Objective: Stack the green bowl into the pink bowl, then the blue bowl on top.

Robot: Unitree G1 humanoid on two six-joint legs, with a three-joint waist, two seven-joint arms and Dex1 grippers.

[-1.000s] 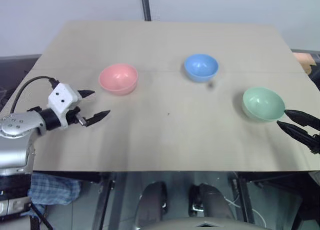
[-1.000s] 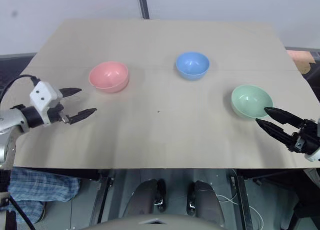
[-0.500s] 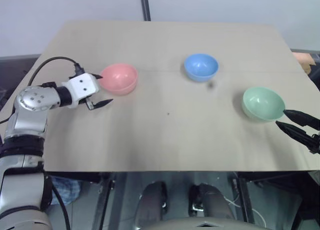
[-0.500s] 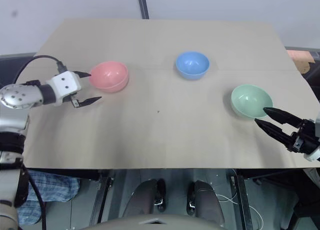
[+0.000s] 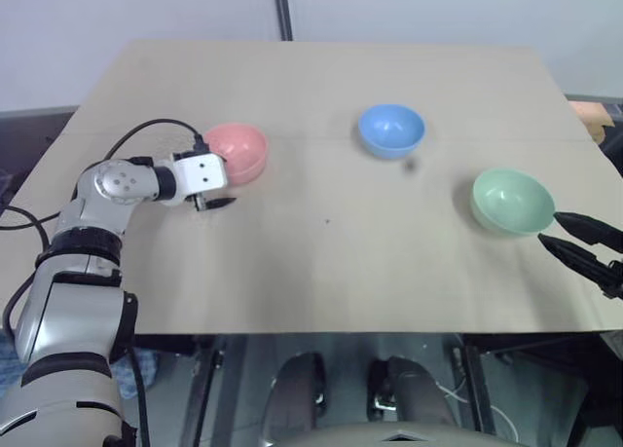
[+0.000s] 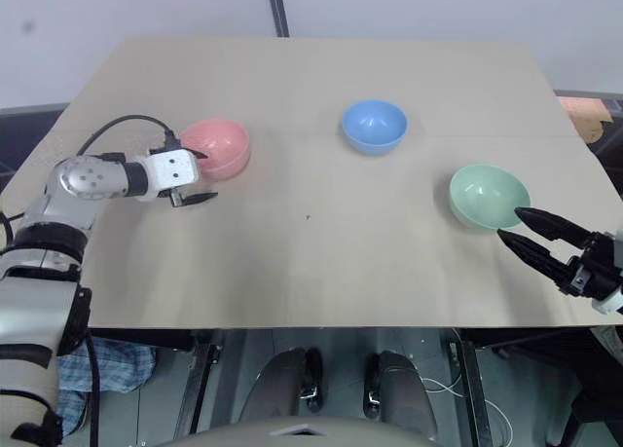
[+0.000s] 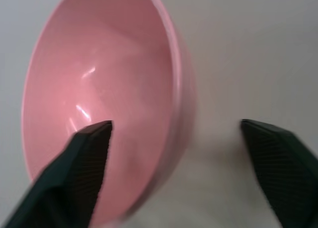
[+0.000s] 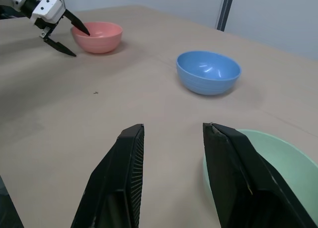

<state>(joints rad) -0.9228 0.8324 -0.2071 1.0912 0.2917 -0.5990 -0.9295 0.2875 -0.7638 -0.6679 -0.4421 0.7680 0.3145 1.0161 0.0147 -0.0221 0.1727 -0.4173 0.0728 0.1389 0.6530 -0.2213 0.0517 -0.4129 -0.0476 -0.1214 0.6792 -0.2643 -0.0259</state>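
- Left gripper [image 5: 216, 179] has swung in from the near left edge of the pale wooden table [image 5: 321, 262] over the last second and now straddles the rim of the small round salmon-pink plastic bowl [image 5: 237, 151]: one finger inside, one on the table outside, spread and not yet pinching.
- Judging by this, the robot is about to grip the pink bowl, perhaps to steady it as the base of the stack.
- Small glossy sky-blue plastic bowl [image 5: 391, 130] sits untouched at the middle back, well apart from the others.
- Pale mint-green plastic bowl [image 5: 512, 201] rests at the right; nothing is stacked yet.
- Right gripper [image 6: 535, 235] has not stirred, its fingers parted just beside the green bowl, holding nothing.
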